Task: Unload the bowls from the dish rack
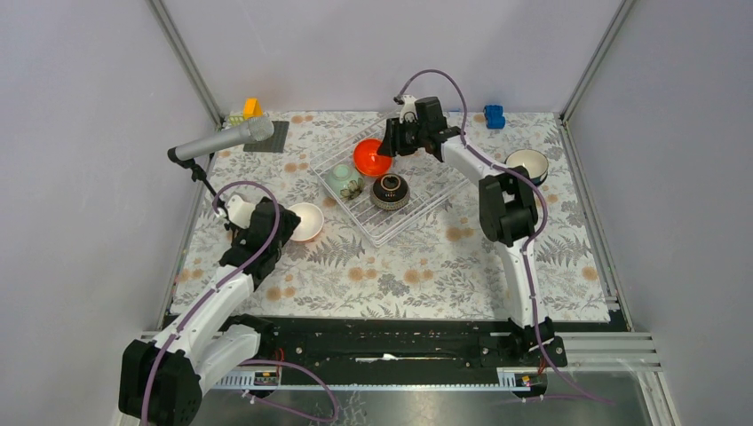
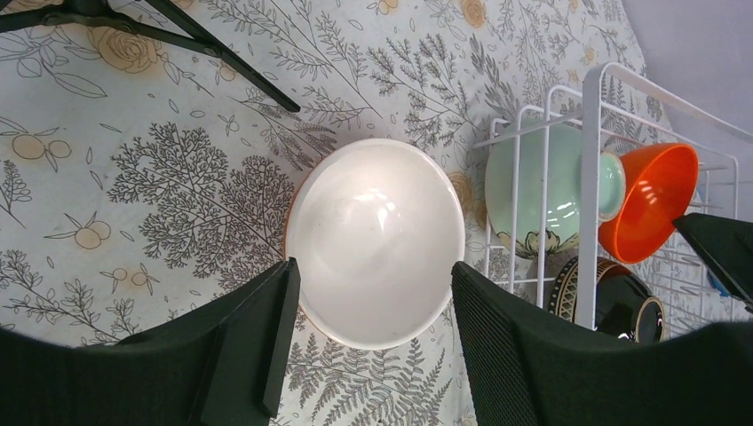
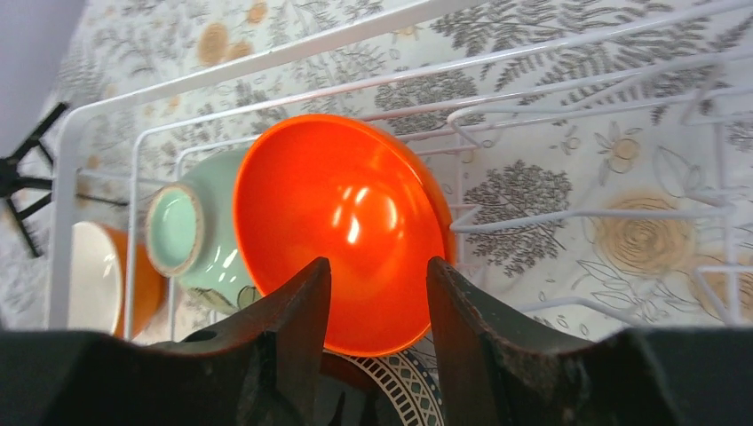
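Above: the dish rack holds an orange bowl, green bowl and dark bowl. Left wrist: left jaws spread, flanking a white bowl on the surface beside the rack. Right wrist: right jaws spread before the orange bowl.

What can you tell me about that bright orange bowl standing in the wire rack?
The orange bowl is small, round and glossy, like glazed ceramic or plastic. It stands tipped on its edge in the dish rack, hollow side toward the right claw, whose open fingers hover before its lower rim. The pale green bowl seems to touch its back.
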Controlling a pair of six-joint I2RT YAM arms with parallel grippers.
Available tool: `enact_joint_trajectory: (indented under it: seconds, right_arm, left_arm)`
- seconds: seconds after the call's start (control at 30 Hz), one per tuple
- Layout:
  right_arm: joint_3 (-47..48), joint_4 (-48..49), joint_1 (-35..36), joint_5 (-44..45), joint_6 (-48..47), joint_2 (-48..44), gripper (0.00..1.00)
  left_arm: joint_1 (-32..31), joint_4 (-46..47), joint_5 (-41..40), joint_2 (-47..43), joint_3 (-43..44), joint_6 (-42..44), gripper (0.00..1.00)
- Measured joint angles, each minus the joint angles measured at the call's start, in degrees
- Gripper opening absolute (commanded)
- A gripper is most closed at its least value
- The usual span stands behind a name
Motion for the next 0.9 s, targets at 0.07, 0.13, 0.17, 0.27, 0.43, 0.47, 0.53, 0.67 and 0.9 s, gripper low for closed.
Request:
enact_joint_trajectory:
  seconds: [0.07, 0.13, 0.17, 0.27, 0.43, 0.47, 0.53, 0.67, 0.9]
  right_arm:
    - [-0.52, -0.96, 1.03, 4.76, -0.94, -1.18, 0.5]
    - [-0.52, -1.36, 1.97, 8.57, -1.75, -1.53, 0.5]
    - [-0.52, -1.6, 2.38, 10.34, -2.14, -1.57, 0.5]
    - [-0.52, -2.43, 3.19, 13.75, -2.99, -1.57, 0.5]
    - [0.22, -3.89, 4.15, 17.94, -4.46, -1.57, 0.5]
    - [0.44, -4.2, 4.24, 18.64, -4.87, -1.57, 0.5]
    - [0.72, -4.81, 4.33, 19.71, -5.55, -1.57, 0.49]
    - [0.74, -5.07, 4.35, 21.11, -6.82, -1.57, 0.49]
    - [0.98, -5.38, 4.35, 22.88, -8.22, -1.57, 0.5]
  left_arm:
    - [0.0, 0.11, 0.46, 0.0, 0.0, 0.2, 0.69]
    - [0.0, 0.11, 0.87, -0.02, 0.0, 0.48, 0.69]
    - [0.0, 0.11, 1.01, -0.07, 0.0, 0.61, 0.69]
    - [0.0, 0.11, 1.25, -0.68, 0.0, 0.87, 0.69]
    - [0.0, 0.15, 1.44, -1.92, 0.0, 1.05, 0.69]
    - [0.02, 0.17, 1.46, -1.95, 0.0, 1.07, 0.69]
    - [0.0, 0.15, 1.64, -1.95, 0.0, 1.11, 0.7]
    - [0.0, 0.17, 1.73, -1.95, 0.0, 1.22, 0.7]
    - [0.02, 0.17, 1.84, -1.95, 0.0, 1.22, 0.7]
